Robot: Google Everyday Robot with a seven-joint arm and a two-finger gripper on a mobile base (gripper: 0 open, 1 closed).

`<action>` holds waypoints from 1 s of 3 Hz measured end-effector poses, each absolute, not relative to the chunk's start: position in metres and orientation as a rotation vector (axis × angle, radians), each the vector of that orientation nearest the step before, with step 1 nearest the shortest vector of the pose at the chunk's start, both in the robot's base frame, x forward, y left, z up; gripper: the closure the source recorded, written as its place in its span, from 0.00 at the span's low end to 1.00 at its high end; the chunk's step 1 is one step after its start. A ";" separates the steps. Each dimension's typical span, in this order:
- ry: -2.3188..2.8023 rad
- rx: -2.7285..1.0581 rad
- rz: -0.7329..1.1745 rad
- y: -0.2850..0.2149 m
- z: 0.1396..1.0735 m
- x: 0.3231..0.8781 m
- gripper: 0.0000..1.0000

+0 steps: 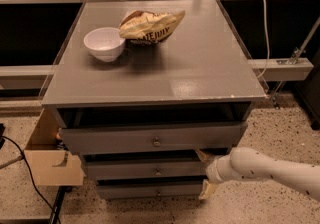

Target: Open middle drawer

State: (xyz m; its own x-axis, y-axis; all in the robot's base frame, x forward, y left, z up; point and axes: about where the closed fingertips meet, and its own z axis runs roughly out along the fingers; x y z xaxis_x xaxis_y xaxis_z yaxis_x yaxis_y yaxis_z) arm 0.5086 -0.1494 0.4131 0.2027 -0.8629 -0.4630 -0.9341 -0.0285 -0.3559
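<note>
Drawer [125,170], middle one, looks rigid and should slide; small slippery knob [158,172] is the hold. Tool [205,173], lower right of frame, gapes wide, empty.

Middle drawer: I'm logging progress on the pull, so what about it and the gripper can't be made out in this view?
Camera view:
- Middle drawer inside: hidden under the top drawer, which juts out above it.
- Gripper, at the middle drawer's right end: contact with the front is unclear, because its own body covers that corner.
- Arm: cut off by the right edge.
- Bottom drawer: the knob is dim but visible.
</note>
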 end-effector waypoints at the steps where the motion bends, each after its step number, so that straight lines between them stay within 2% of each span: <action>1: 1.690 -1.906 0.154 -0.152 0.406 0.517 0.00; 3: 1.775 -1.938 0.193 -0.159 0.396 0.524 0.00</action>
State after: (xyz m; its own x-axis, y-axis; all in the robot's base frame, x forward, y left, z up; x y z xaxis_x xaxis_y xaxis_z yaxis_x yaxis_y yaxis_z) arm 0.5242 -0.1586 0.3956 0.1395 -0.8929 -0.4281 -0.9642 -0.0240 -0.2643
